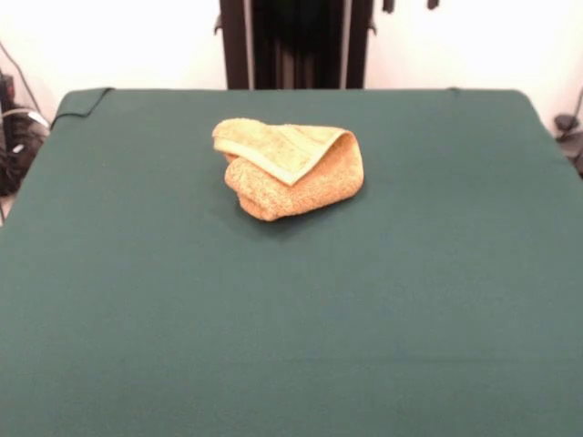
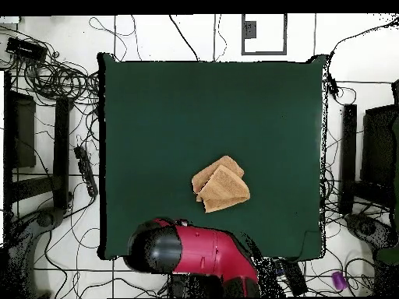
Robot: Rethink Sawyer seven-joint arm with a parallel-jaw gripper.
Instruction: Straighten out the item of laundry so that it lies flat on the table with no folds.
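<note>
Count: one towel [image 1: 290, 169], one table [image 1: 291, 328], one robot arm [image 2: 195, 253]
Towel: tan-orange terry, bunched and folded over itself, not flat; in the front view a paler banded flap lies draped across the top of a rounded roll
Towel position: on the table, a little towards the robot's side of the middle; in the overhead view it [image 2: 221, 185] sits just beyond the arm, apart from it
Table: covered in dark green cloth, far larger than the towel; one far corner of the cloth is turned up in the front view
Arm: red and black, drawn back over the table's edge at the robot's side in the overhead view
Gripper: only two small dark tips [image 1: 410, 5] show at the top edge of the front view; it is spread wide open; it holds nothing and touches nothing that can be seen
Pedestal: dark upright column [image 1: 296, 44] behind the table's far edge in the front view
Surroundings: tangled black cables [image 2: 62, 78] on the floor around the table, dark equipment at both sides
In the way: nothing lies between the towel and the arm
</note>
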